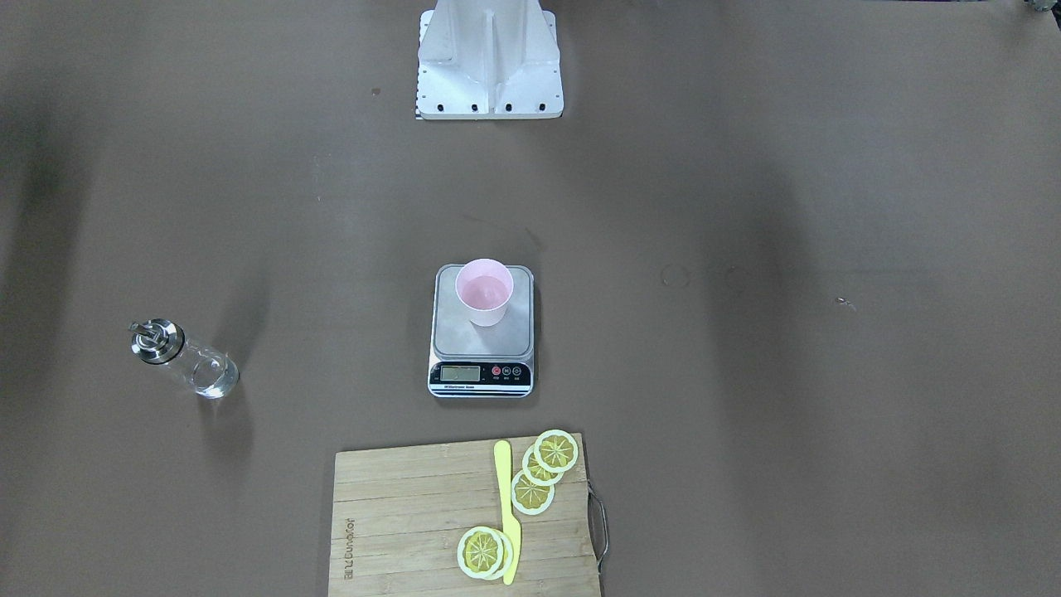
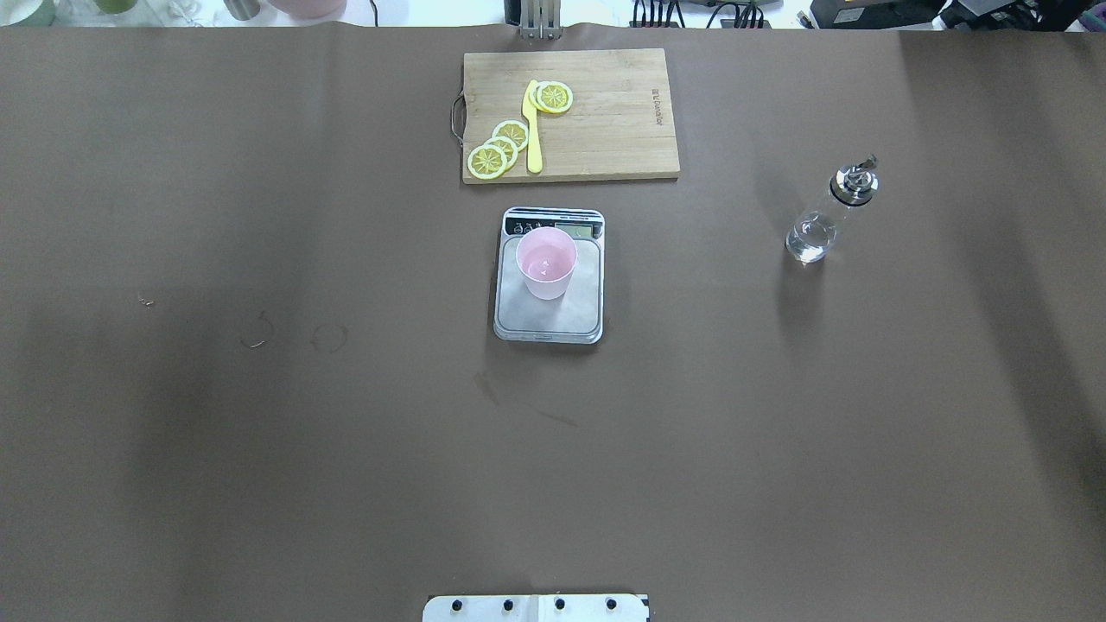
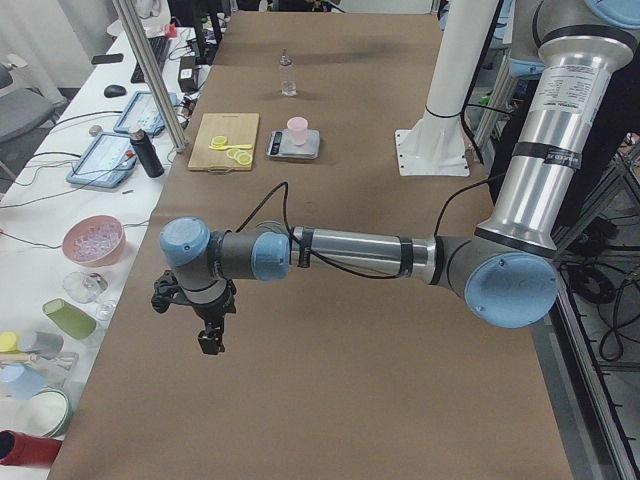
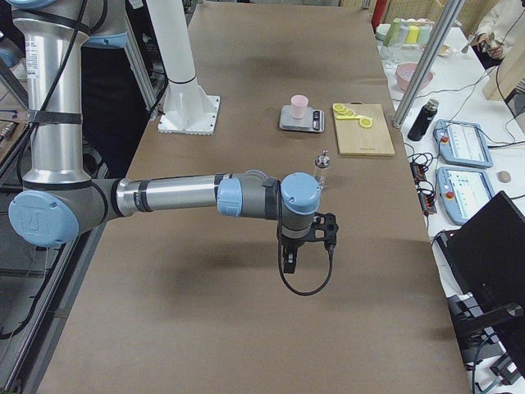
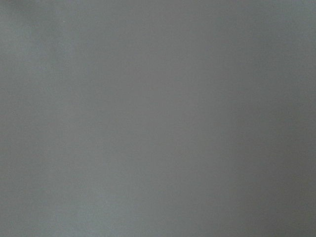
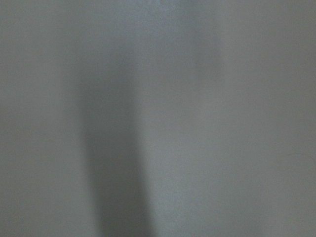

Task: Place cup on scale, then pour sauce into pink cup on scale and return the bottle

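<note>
Cup-placing looks done: the small pale pink plastic tumbler (image 1: 485,290) stands on the silver-grey kitchen scale (image 1: 452,338). Pouring is next, I judge (unless those glints are sauce), so my right claw (image 4: 289,264) must reach the upright clear glass bottle (image 1: 184,358), well aside. Whether it or my left claw (image 3: 208,340) is spread, I cannot tell.

The pink cup (image 2: 546,262) stands upright on the scale (image 2: 549,321), about mid-platform, near the middle of the brown counter (image 2: 259,475). The clear bottle (image 2: 825,216), silver cap fitted, stands well apart to the right. Beyond the scale lies a wooden cutting board (image 2: 622,112) bearing 5 lemon slices (image 2: 488,161) and 1 yellow knife (image 2: 532,130).
</note>
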